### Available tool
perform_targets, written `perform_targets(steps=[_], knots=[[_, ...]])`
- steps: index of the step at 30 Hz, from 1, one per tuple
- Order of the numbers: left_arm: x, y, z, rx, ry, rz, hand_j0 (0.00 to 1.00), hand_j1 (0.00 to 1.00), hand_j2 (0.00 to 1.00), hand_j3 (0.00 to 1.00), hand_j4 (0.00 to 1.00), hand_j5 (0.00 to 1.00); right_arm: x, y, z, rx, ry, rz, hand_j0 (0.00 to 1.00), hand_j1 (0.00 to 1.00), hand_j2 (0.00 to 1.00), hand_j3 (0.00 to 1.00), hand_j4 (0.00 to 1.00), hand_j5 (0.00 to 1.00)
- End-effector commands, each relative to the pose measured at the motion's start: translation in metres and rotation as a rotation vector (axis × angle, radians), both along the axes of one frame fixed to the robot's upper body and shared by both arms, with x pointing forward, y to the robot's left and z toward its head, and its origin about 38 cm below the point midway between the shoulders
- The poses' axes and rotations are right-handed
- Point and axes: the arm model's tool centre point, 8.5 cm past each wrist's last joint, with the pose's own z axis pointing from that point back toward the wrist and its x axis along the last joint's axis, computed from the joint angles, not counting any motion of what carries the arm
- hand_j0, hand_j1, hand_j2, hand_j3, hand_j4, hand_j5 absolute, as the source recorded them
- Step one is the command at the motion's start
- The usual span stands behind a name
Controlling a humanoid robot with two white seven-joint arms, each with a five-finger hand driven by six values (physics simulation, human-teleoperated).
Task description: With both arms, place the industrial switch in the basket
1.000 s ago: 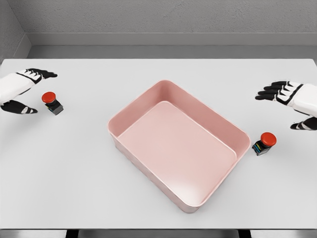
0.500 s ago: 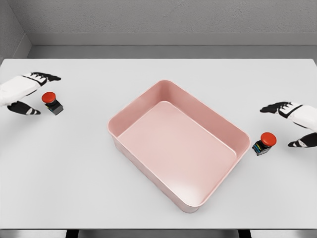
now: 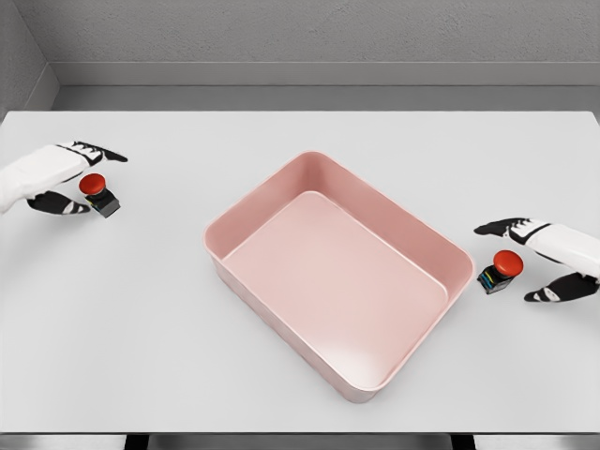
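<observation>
Left robot hand (image 3: pixel 58 176): seen at the bench's far left; fingers spread, nothing gripped, thumb and forefinger set either side of a switch.
Left industrial switch (image 3: pixel 98 193): red button on a dark base, found just at the fingertips of the left robot hand, resting on the bench.
Right robot hand (image 3: pixel 548 258): seen at the right edge; opened wide, nothing held.
Right industrial switch (image 3: pixel 500 271): placed between that hand's fingers and thumb, beside the basket's right corner.
Basket (image 3: pixel 234 221): pink, rectangular, located between both hands.
Bench (image 3: pixel 141 319): white.
</observation>
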Motion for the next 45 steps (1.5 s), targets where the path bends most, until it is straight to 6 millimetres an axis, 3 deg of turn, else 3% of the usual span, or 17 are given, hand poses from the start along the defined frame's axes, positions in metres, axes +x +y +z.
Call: perform_targets(steps=[1, 6, 12, 23, 30, 36, 40, 45], knots=[[0.000, 0.000, -0.001, 0.000, 0.011, 0.000, 0.79, 0.79, 0.79, 0.79, 0.79, 0.79, 0.001, 0.006, -0.004, 0.024, 0.007, 0.003, 1.00, 1.00, 1.00, 1.00, 1.00, 1.00], [-0.001, -0.001, -0.003, 0.008, 0.030, -0.006, 0.67, 0.67, 0.67, 0.67, 0.67, 0.67, 0.004, 0.011, -0.007, 0.031, 0.009, 0.013, 1.00, 1.00, 1.00, 1.00, 1.00, 1.00], [-0.002, -0.002, -0.004, 0.016, 0.046, -0.011, 0.46, 0.46, 0.46, 0.46, 0.46, 0.46, 0.004, 0.007, -0.005, 0.017, 0.005, 0.006, 0.87, 0.87, 0.87, 0.87, 0.87, 0.87], [0.004, -0.009, 0.013, 0.004, 0.005, -0.033, 0.46, 0.46, 0.46, 0.46, 0.46, 0.46, 0.004, 0.008, -0.005, 0.009, 0.004, 0.014, 0.69, 0.69, 0.69, 0.69, 0.69, 0.69], [0.013, -0.017, 0.038, 0.002, -0.053, -0.055, 0.47, 0.47, 0.47, 0.47, 0.47, 0.47, 0.003, 0.006, -0.005, -0.003, 0.012, 0.018, 0.61, 0.61, 0.61, 0.61, 0.61, 0.61], [0.013, -0.046, 0.062, -0.020, -0.119, -0.141, 0.47, 0.47, 0.47, 0.47, 0.47, 0.47, 0.003, 0.007, -0.006, -0.008, 0.020, 0.024, 0.52, 0.52, 0.52, 0.52, 0.52, 0.52], [0.010, -0.073, 0.075, -0.036, -0.164, -0.214, 0.47, 0.47, 0.47, 0.47, 0.47, 0.47, 0.008, 0.004, 0.006, -0.007, -0.013, 0.016, 0.46, 0.46, 0.46, 0.46, 0.46, 0.46], [0.007, -0.094, 0.083, -0.051, -0.194, -0.270, 0.47, 0.47, 0.47, 0.47, 0.47, 0.47, 0.013, 0.001, 0.018, -0.006, -0.044, 0.008, 0.45, 0.45, 0.45, 0.45, 0.45, 0.45]])
